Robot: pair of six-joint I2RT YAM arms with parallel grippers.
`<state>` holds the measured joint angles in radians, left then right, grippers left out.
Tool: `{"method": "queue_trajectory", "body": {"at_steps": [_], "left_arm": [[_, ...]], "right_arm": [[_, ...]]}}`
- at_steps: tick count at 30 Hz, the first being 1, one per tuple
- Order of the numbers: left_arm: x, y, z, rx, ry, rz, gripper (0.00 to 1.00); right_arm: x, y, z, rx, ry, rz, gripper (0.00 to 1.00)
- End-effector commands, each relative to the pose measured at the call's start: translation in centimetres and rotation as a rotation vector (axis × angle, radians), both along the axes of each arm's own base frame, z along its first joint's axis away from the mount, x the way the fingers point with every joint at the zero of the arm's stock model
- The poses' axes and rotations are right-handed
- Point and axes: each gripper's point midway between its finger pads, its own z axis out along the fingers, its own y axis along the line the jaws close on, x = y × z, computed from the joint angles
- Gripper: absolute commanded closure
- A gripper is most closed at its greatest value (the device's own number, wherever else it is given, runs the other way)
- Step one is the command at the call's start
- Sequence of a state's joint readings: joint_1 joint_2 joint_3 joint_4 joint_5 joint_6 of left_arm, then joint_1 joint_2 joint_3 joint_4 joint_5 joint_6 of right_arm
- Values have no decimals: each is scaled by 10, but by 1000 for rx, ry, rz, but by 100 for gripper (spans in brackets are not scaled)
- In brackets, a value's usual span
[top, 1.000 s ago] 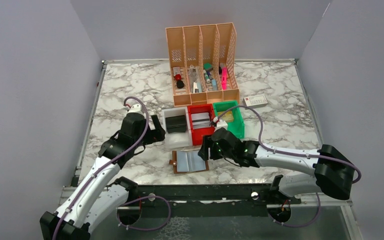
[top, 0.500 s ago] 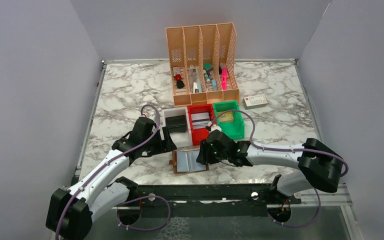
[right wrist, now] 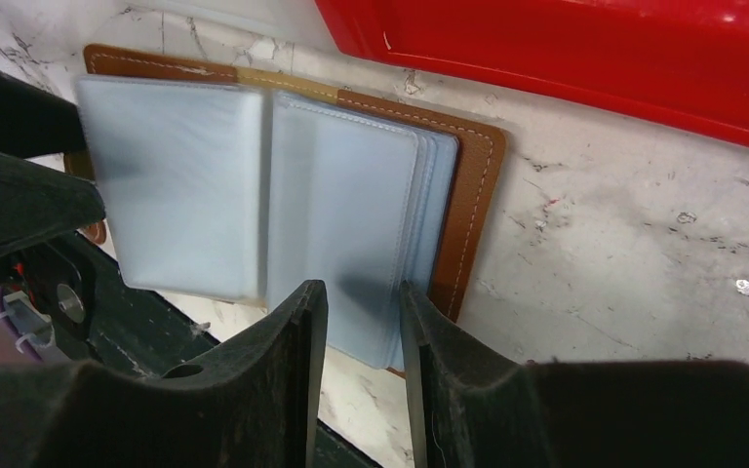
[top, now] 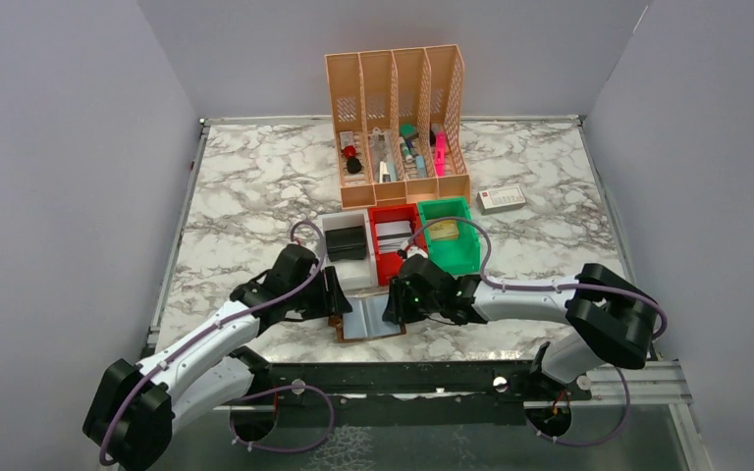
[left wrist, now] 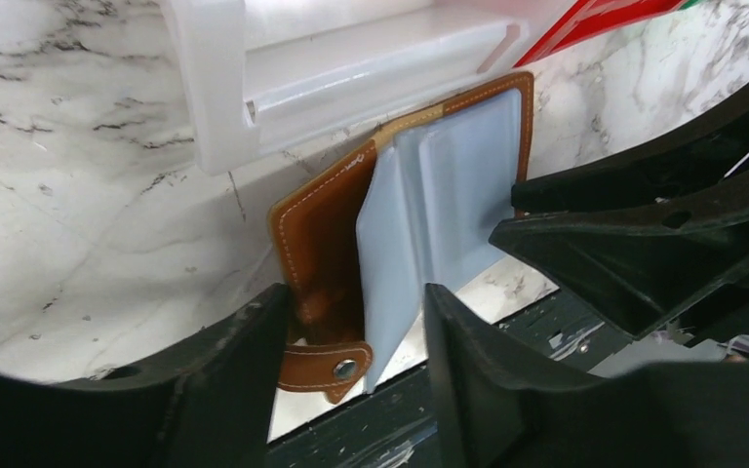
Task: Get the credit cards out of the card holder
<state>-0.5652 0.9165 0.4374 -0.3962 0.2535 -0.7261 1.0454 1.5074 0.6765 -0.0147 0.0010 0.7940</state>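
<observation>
The brown card holder lies open near the table's front edge, its pale grey-blue sleeves fanned out. I cannot tell whether cards sit in the sleeves. Several pale credit cards lie in the red bin. My left gripper is open, its jaws on either side of the holder's left half and its snap strap. My right gripper is open with a narrow gap, low over the right-hand stack of sleeves. In the right wrist view its tips reach the near edge of the holder.
A white bin with a black case stands behind the holder, a green bin to the right of the red one. An orange file rack and a white box with a red end stand farther back. A black rail runs along the front edge.
My left arm has swung right and forward, from beside the white bin onto the holder's left side. My right gripper has shifted slightly left over the holder.
</observation>
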Motion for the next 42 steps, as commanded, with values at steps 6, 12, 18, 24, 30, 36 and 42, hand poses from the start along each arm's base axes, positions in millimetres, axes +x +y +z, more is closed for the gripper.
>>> {"method": "queue_trajectory", "body": {"at_steps": [6, 12, 18, 24, 30, 36, 42], "left_arm": [[-3, -10, -3, -5, -9, -15, 70], [-2, -9, -4, 2, -22, -11, 77], [-1, -8, -4, 6, -28, -8, 82], [-1, -8, -3, 3, -39, -1, 83], [1, -7, -3, 8, -42, 2, 83], [1, -8, -6, 19, -33, -3, 83], [3, -8, -5, 19, -36, -2, 83]], "right_arm": [[2, 18, 22, 85, -16, 28, 66], [1, 29, 47, 165, -40, 68, 70], [-4, 36, 62, 221, -60, 123, 78], [-5, 38, 63, 215, -62, 154, 78], [-11, 46, 67, 242, -58, 219, 66], [-18, 54, 68, 270, -53, 289, 58], [-22, 57, 66, 278, -45, 320, 55]]}}
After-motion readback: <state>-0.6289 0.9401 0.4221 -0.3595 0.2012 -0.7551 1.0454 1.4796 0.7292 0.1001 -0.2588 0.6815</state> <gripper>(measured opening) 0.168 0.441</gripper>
